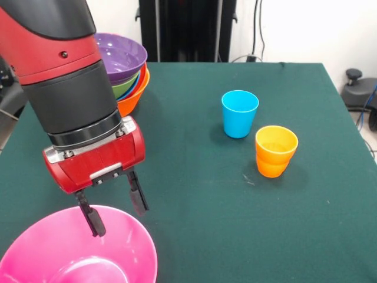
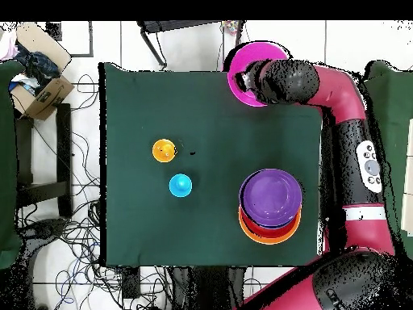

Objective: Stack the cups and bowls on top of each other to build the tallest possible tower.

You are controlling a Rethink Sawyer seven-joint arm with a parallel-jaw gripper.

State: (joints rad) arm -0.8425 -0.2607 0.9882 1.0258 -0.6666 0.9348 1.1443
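Note:
My gripper [image 1: 115, 209] hangs open at the near left of the table, over the far rim of the pink bowl [image 1: 76, 253]. One finger is inside the rim and the other outside it, with a wide gap between them. In the overhead view my arm covers part of this bowl [image 2: 242, 89]. The tower stands at the far left: a purple bowl [image 1: 121, 56] on top, green, blue and red-orange rims under it, and the big orange bowl [image 1: 132, 97] as base. It also shows in the overhead view [image 2: 270, 196]. The blue cup [image 1: 240, 113] and the nested orange cups [image 1: 275, 151] stand upright at the right. No separate yellow cup shows.
The pink bowl sits at the table's corner and overhangs its edge [image 2: 234, 73]. The black pedestal [image 1: 188, 29] stands behind the table. A cardboard box [image 2: 40, 89] and cables lie on the floor beside the table.

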